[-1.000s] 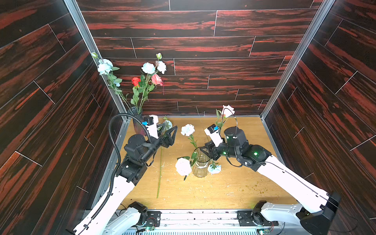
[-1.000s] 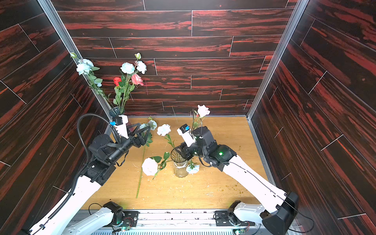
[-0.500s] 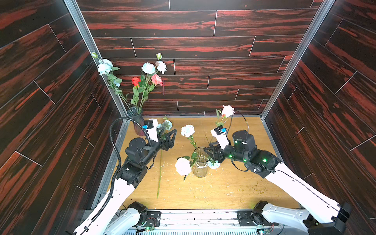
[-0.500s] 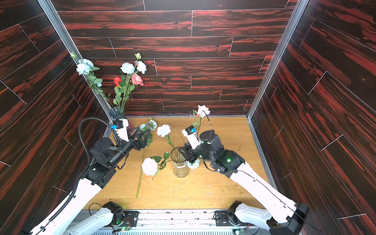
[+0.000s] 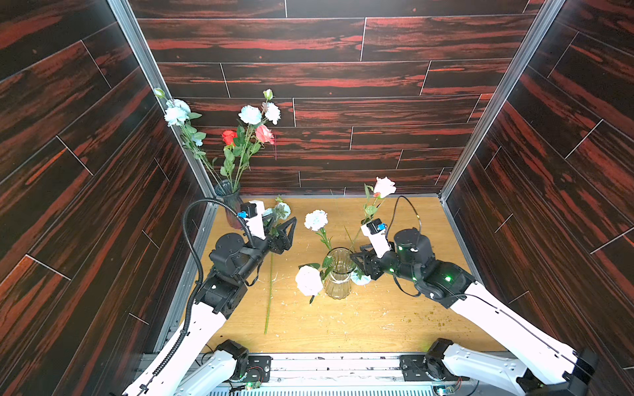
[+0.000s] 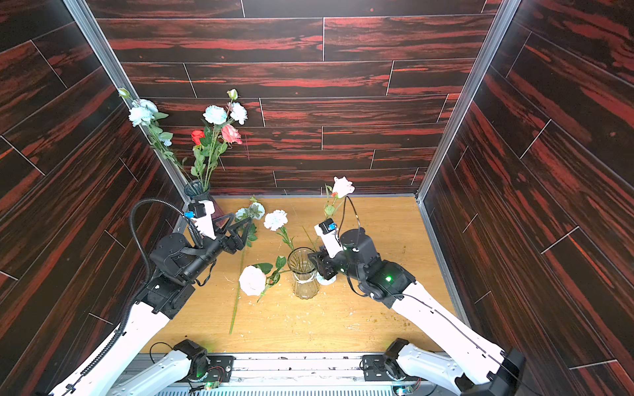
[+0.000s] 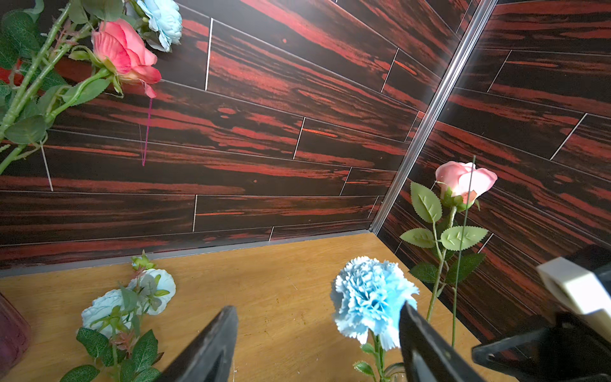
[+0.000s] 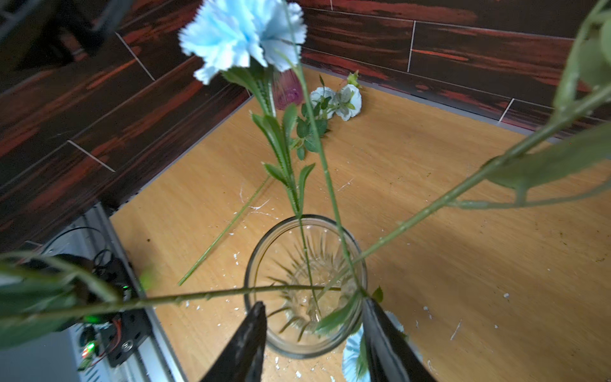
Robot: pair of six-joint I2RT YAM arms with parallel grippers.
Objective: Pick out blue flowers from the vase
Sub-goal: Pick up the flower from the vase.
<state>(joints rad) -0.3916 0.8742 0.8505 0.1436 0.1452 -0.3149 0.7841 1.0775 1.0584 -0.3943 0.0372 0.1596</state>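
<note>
Right wrist view has the right tool (image 8: 314,304) hanging just above the near rim of the glass vase (image 8: 251,264). Its jaws are half parted and empty, and its fingertips seem to line up with the two sides of the mouth. Straight ahead of the tool the blue carnation (image 8: 241,33) rises out of the vase, its thin stalk dropping into the mouth just beyond the fingertips. A second blue bloom (image 8: 352,357) droops under the tool against the outside of the glass; I cannot tell whether its stalk reaches inside.

Closing from here would probably pinch a stalk rather than glass, and a lift after that could bring it up.

The stalks of the pink rose (image 5: 384,187) and the pale rose (image 5: 308,279) cross the carnation's at the mouth, so a pull on the blue one may drag either rose out with it. Coming lower risks crushing the bloom beneath.

Beyond the vase from this tool, the left tool (image 5: 288,229) stands wide and empty over a blue flower (image 5: 271,291) lying on the table (image 5: 377,319). A carnation swung that way could snag on it.
</note>
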